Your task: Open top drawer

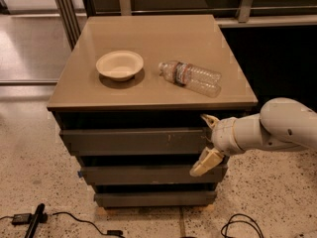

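Top drawer (133, 142): uppermost and widest of three grey-brown handleless fronts, directly beneath the cabinet top (148, 33), apparently shut. Gripper (208, 141): sat at that front's right end with its fingers apart, one at the upper edge and one below, probably to catch an edge for want of a handle. On top lay a pale bowl (119, 65) and a plastic bottle (190, 78) on its side, its label unreadable.

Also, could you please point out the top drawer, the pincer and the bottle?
top drawer (131, 142): camera view, middle of its flat front.
pincer (201, 145): camera view, midway between its fingertips, at the drawer's right end.
bottle (190, 77): camera view, its clear body.
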`<act>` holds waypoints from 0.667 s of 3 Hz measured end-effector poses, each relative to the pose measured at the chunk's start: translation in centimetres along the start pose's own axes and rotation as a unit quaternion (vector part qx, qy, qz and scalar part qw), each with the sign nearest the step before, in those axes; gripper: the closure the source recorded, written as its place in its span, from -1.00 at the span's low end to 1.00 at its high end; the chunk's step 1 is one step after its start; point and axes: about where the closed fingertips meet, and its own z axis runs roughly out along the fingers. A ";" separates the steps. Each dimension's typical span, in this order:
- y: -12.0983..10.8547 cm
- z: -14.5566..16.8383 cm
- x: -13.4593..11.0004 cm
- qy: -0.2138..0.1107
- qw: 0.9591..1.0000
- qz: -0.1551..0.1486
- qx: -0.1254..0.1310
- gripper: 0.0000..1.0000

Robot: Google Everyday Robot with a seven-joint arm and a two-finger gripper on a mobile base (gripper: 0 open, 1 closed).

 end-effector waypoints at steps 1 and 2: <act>0.0 0.3 -0.1 -0.001 1.000 -0.002 -0.001 -1.00; 0.0 4.1 1.7 -0.005 1.000 0.010 -0.019 -1.00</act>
